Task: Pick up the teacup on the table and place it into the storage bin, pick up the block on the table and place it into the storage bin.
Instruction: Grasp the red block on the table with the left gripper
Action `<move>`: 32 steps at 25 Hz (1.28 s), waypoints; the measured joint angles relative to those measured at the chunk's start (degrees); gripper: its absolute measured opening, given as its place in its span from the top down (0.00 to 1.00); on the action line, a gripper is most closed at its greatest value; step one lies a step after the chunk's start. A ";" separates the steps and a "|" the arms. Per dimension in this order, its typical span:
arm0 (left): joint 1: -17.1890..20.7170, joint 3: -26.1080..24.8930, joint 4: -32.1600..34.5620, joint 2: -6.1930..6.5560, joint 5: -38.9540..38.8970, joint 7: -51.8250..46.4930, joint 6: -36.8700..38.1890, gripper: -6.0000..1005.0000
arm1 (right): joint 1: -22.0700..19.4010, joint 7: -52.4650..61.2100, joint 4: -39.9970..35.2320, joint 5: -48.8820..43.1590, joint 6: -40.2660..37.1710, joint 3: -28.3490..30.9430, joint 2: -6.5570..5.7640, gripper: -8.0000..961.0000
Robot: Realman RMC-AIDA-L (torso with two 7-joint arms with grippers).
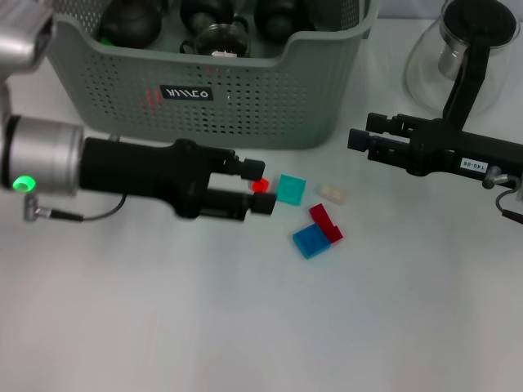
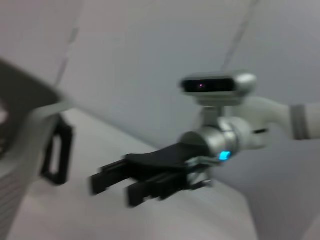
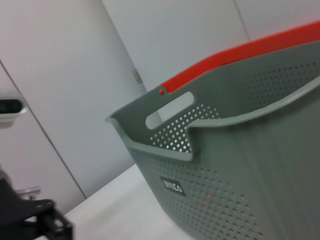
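Note:
The grey-green storage bin [image 1: 245,98] stands at the back of the table and fills the right wrist view [image 3: 240,165]. Dark rounded vessels [image 1: 131,24] and a glass cup [image 1: 219,41] sit inside it; no teacup shows on the table. In front of the bin my left gripper [image 1: 255,187] is open, well above the table. A small red block [image 1: 260,184] lies on the table, seen between its fingertips. Just past it lie a teal block [image 1: 290,189], a pale block [image 1: 331,193], a red block [image 1: 325,222] and a blue block [image 1: 310,241]. My right gripper [image 1: 364,135] hovers open to the right, holding nothing; it also shows in the left wrist view [image 2: 122,185].
A glass carafe [image 1: 462,49] with a black handle stands at the back right, behind my right arm. Its handle [image 2: 57,155] shows in the left wrist view beside the bin's wall [image 2: 20,165]. White tabletop [image 1: 261,327] spreads across the front.

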 joint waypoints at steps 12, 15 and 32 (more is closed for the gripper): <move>-2.46 13.11 2.78 -3.58 7.08 -4.04 -10.19 0.35 | -0.19 -0.26 -0.13 -0.07 0.07 0.27 0.59 0.33; -2.84 18.08 7.21 -4.08 10.96 -11.48 -11.85 0.35 | -0.09 -0.14 -0.31 -0.03 0.08 0.27 0.59 0.33; -9.75 27.69 13.40 -4.44 20.89 -35.66 -16.42 0.36 | -0.45 -0.10 -0.37 -0.04 0.79 1.50 0.56 0.33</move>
